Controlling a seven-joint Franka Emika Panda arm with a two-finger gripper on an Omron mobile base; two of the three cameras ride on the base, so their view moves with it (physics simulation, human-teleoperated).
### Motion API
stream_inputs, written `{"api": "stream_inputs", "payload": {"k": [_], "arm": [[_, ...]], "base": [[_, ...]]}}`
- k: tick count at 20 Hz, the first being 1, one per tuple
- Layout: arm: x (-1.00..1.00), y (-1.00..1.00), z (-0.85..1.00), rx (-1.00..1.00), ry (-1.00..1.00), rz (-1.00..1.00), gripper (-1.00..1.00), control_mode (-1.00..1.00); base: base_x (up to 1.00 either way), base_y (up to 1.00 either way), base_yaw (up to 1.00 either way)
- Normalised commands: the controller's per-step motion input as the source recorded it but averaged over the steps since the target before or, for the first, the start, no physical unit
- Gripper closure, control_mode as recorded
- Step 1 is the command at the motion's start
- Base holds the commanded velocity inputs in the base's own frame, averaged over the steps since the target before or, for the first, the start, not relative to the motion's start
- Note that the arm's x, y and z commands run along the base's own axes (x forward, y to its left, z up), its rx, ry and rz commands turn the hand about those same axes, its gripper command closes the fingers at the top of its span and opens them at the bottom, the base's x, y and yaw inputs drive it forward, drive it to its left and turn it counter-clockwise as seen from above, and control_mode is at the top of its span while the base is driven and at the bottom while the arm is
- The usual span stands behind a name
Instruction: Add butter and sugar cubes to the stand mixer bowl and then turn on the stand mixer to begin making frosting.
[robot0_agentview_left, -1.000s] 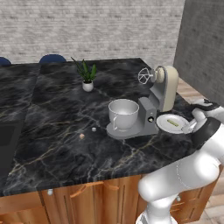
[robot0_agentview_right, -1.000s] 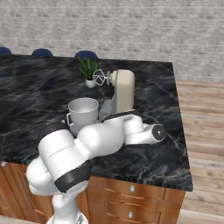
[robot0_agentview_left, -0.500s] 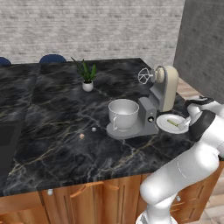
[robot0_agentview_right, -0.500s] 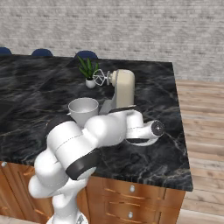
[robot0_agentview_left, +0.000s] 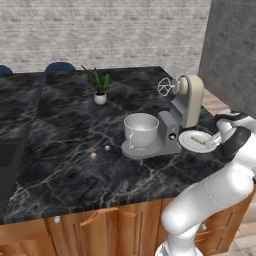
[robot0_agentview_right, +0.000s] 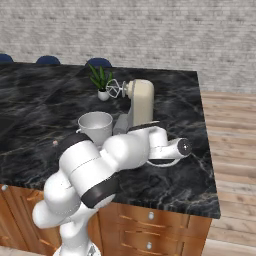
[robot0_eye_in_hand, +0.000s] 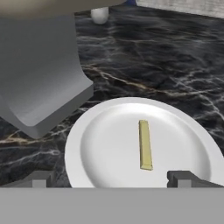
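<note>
The arm has folded in the last second: its elbow has risen and swung in, while the hand has settled low over the plate by the right edge of the worktop. Nothing on the worktop has moved. The hand's fingers stand as wide apart as they go, with nothing between them. I judge the reach all but finished, with the pick-up next.

The plate sits just beside the grey foot of the mixer and holds one thing, a thin yellow stick lying flat near its middle. In the hand view the stick lies between the two fingertips but a little ahead of them.

The bowl stands on the mixer's base, handle towards the front edge, and looks empty. The mixer's head is tipped back with the whisk clear of the bowl, so dropping things in should be easy.

Towards the front edge, left of the bowl, lie a small white cube and a tan lump, near each other and well apart from the hand. The stick looks like butter, though the tan lump could be it instead. Nothing has reached the bowl yet, so the task has barely begun.
</note>
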Motion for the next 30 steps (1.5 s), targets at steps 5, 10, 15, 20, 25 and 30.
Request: {"api": "stream_inputs", "payload": {"k": [5,10,15,20,25,30], "arm": [[0.00,0.00,0.00,0.00,0.00,0.00,-1.00,-1.00],[0.02,0.09,-0.01,0.00,0.01,0.00,-1.00,-1.00],[0.08,0.10,-0.02,0.00,0.00,0.00,-1.00,-1.00],[0.11,-0.09,-0.10,0.00,0.00,0.00,-1.00,-1.00],[0.05,-0.22,-0.14,0.00,0.00,0.00,-1.00,-1.00],[0.15,-0.17,-0.04,0.02,0.00,0.00,-1.00,-1.00]], "base": [[0.00,0.00,0.00],[0.00,0.00,0.00],[0.00,0.00,0.00],[0.00,0.00,0.00],[0.00,0.00,0.00],[0.00,0.00,0.00]]}}
